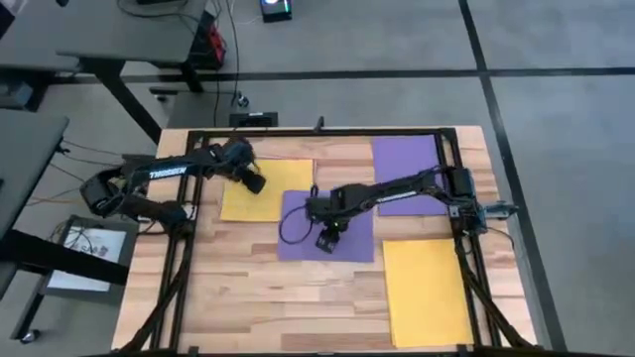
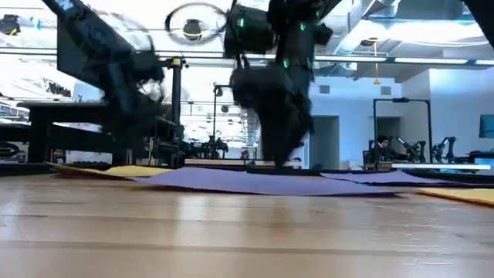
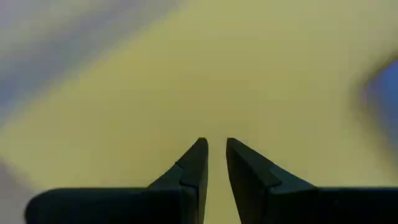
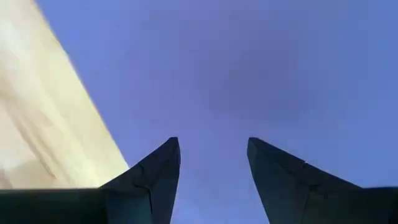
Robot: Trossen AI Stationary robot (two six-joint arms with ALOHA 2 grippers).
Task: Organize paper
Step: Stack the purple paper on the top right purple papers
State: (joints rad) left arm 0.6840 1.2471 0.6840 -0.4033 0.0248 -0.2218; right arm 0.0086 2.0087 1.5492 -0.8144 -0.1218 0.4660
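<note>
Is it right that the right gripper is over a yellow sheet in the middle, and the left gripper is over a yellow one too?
Not quite. The right gripper is over a purple sheet in the middle, not a yellow one; the high view and right wrist view show it. The left gripper is indeed over a yellow sheet.
</note>
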